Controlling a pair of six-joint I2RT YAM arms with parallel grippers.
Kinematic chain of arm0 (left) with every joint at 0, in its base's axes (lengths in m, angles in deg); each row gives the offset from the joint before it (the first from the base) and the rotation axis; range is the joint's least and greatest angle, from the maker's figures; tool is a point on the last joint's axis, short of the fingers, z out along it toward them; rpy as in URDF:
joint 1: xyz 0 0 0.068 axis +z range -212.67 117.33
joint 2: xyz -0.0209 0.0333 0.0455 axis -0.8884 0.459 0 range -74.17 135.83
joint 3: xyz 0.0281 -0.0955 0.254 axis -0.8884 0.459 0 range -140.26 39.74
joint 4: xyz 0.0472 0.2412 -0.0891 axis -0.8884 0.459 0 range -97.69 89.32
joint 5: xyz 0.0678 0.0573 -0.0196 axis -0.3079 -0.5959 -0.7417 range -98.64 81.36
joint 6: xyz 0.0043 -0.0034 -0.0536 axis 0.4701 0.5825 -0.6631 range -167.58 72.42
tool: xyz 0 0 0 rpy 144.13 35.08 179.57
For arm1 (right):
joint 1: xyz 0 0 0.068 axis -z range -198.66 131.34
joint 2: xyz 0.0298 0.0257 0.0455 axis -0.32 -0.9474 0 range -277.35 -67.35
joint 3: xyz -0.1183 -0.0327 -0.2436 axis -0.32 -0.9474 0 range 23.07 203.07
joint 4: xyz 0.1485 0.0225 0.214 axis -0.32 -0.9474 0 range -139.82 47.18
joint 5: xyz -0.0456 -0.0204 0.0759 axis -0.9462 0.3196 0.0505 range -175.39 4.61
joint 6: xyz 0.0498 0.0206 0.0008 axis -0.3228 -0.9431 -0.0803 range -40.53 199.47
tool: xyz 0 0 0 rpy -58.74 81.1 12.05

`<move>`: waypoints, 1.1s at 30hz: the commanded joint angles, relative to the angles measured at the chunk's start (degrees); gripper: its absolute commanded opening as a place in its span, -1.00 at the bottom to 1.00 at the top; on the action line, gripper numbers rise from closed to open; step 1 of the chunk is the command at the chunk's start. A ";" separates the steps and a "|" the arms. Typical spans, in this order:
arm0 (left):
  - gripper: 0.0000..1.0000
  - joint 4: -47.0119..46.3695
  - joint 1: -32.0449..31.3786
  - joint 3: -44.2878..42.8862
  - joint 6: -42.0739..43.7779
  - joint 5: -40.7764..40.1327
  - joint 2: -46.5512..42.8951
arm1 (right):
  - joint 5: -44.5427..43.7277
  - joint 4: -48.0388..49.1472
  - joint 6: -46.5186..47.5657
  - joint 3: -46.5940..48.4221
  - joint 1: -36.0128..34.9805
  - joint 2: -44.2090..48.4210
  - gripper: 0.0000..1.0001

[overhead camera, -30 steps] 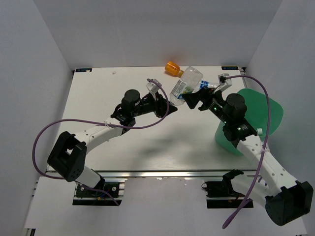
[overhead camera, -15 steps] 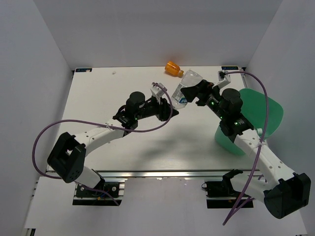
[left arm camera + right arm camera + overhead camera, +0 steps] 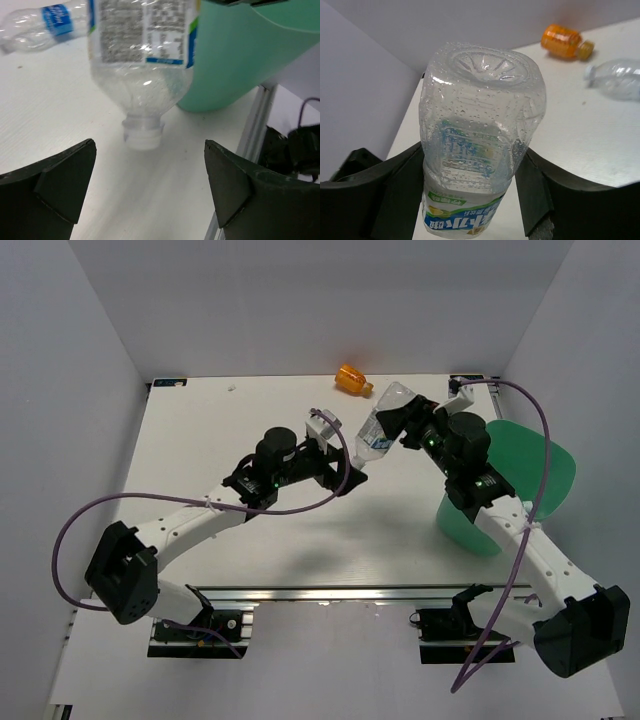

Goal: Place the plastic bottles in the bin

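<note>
The right end effector (image 3: 398,426) is clamped on the long clear bottle (image 3: 480,130), which is inverted and steeply tilted, base up and cap at the bench (image 3: 200,440). The green bin (image 3: 545,465) stands to that arm's right, beside its forearm, so the right arm is nearer. The left end effector (image 3: 147,175) gapes wide and empty, facing the bottle's neck. The orange bottle (image 3: 352,378) and a blue-labelled bottle (image 3: 50,17) lie farther back.

Clear bottle (image 3: 378,426) tilted (cap down); orange bottle (image 3: 352,378) lying far edge; green bin (image 3: 550,470) right.
</note>
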 commanded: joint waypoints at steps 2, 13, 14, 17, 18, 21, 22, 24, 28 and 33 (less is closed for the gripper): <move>0.96 14.63 -0.26 -6.65 -3.02 -16.74 -5.27 | -8.42 0.58 14.10 8.72 0.25 1.88 -0.49; 0.96 20.74 16.69 -4.29 -14.71 -21.26 -4.66 | -48.27 -26.75 34.51 32.64 0.69 1.17 -0.53; 0.96 21.00 17.40 -4.20 -14.80 -21.60 -4.57 | -51.56 -27.11 35.38 30.64 0.95 1.78 -0.54; 0.96 21.87 19.95 -3.23 -15.33 -21.61 -4.22 | -58.44 -26.85 35.75 25.36 2.88 3.54 -0.52; 0.96 21.97 21.09 -3.06 -15.33 -21.17 -4.05 | -59.49 -26.85 34.96 24.13 3.32 4.07 -0.48; 0.96 22.23 22.59 -1.65 -15.77 -21.17 -3.96 | -66.68 -24.49 31.80 19.49 5.08 7.05 -0.37; 0.96 22.41 22.85 -1.39 -15.94 -21.17 -4.04 | -70.45 -20.04 32.83 17.98 5.78 8.11 -0.31; 0.96 22.85 23.29 -0.60 -15.95 -21.17 -4.22 | -73.29 -15.88 37.91 14.64 6.05 10.75 -0.15; 0.97 21.97 23.47 0.28 -16.21 -21.17 -4.57 | -71.12 -19.09 35.25 15.23 6.14 12.51 0.78; 0.96 22.58 23.47 0.02 -16.56 -21.17 -3.52 | -63.82 -27.28 31.88 18.58 6.14 9.88 0.79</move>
